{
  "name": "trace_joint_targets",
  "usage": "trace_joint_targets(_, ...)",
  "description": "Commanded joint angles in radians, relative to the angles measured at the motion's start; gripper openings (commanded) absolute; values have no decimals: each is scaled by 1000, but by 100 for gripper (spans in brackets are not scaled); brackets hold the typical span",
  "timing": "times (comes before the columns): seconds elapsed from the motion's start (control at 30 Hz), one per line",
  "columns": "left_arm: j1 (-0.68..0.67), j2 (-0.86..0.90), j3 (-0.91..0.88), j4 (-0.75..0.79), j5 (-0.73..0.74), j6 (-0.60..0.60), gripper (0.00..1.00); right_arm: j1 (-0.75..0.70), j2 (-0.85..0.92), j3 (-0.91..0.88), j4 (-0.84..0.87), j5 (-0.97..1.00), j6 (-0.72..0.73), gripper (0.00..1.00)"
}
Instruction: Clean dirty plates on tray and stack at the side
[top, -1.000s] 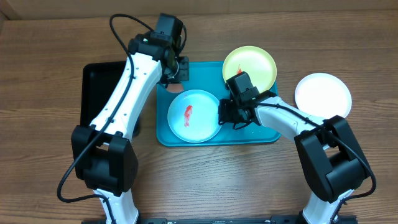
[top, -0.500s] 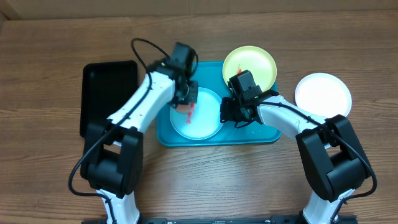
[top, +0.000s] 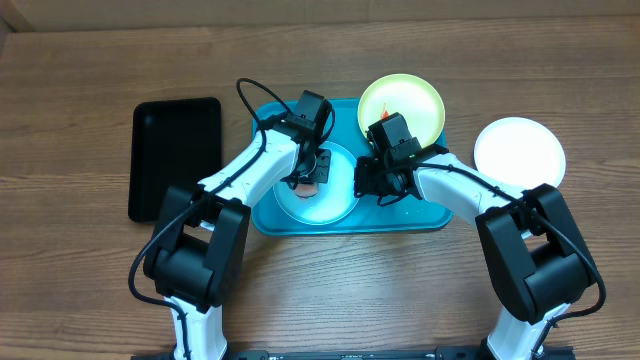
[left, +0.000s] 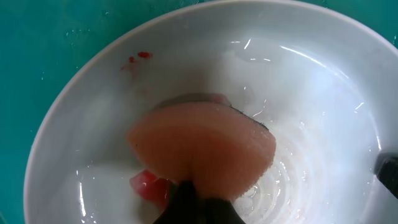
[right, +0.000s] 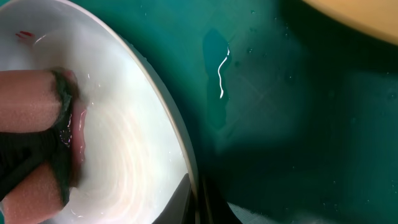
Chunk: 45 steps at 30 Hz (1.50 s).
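Starting at the left pincer, a soft pink sponge is seen squeezed between its closed jaws. The sponge is pressed down into the middle of the white plate. A bit of red smear can be seen under the edge of the sponge, so the wiping is judged not done yet. The right pincer is closed thin on the right rim of the same plate, which is pinned in place for the rub. The plate is wet and shiny, so it is likely to be slippery. It looks light and stiff, and it could be slid about by a hard push. The rim is judged the best place for it to be held, since the flat middle cannot be pinched. The plate lies on the left half of the tray. The yellow plate is set at the far right corner of the tray, just beside the right pincer, with red on it. Another white plate is seen off the tray, on the table to the right. A black tray lies well apart on the left.
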Motion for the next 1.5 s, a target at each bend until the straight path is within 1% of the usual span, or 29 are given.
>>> trace_joint_targets(0.0, -1, 82, -11, -23, -4, 5, 4, -5, 16, -5, -11, 6, -10, 4)
trace_joint_targets(0.07, -4, 78, 9, -43, 86, 54, 4, -5, 16, -5, -10, 6, -10, 4)
trace_joint_targets(0.1, -4, 78, 30, -56, 185, 116, 4, -5, 16, -5, -10, 6, -10, 4)
trace_joint_targets(0.17, -4, 78, 60, -72, 321, 207, 4, -5, 16, -5, -9, 7, -10, 4)
trace_joint_targets(0.2, -4, 78, 78, -82, 357, 234, 4, -5, 16, -5, -8, 7, -10, 4)
trace_joint_targets(0.27, -4, 78, 111, -98, 340, 233, 4, -5, 16, -5, -9, 7, -10, 4)
trace_joint_targets(0.33, -1, 78, 140, -98, 266, 211, 4, -5, 16, -5, -9, 7, -10, 4)
trace_joint_targets(0.4, 2, 78, 167, -97, 146, 172, 4, -5, 16, -5, -8, 7, -10, 4)
trace_joint_targets(0.57, 5, 78, 201, -90, -223, 55, 4, -5, 16, -5, -9, 7, -10, 4)
trace_joint_targets(0.63, 5, 78, 201, -94, -311, 41, 4, -5, 16, -5, -9, 7, -10, 4)
trace_joint_targets(0.7, 5, 79, 201, -112, -338, 42, 4, -5, 16, -5, -9, 7, -10, 4)
trace_joint_targets(0.77, 2, 79, 201, -137, -315, 41, 4, -5, 16, -5, -8, 7, -10, 4)
trace_joint_targets(0.97, -23, 79, 198, -214, -132, 50, 4, -5, 16, -5, -5, 7, -10, 4)
trace_joint_targets(1.2, -62, 84, 154, -183, 6, 49, 4, -5, 16, -5, -6, 7, -10, 4)
trace_joint_targets(1.3, -72, 85, 136, -176, 98, 49, 4, -5, 16, -5, -6, 7, -10, 4)
trace_joint_targets(1.37, -74, 85, 135, -175, 122, 50, 4, -5, 16, -5, -6, 7, -10, 4)
trace_joint_targets(1.47, -73, 85, 135, -154, 83, 49, 4, -5, 16, -5, -6, 7, -10, 4)
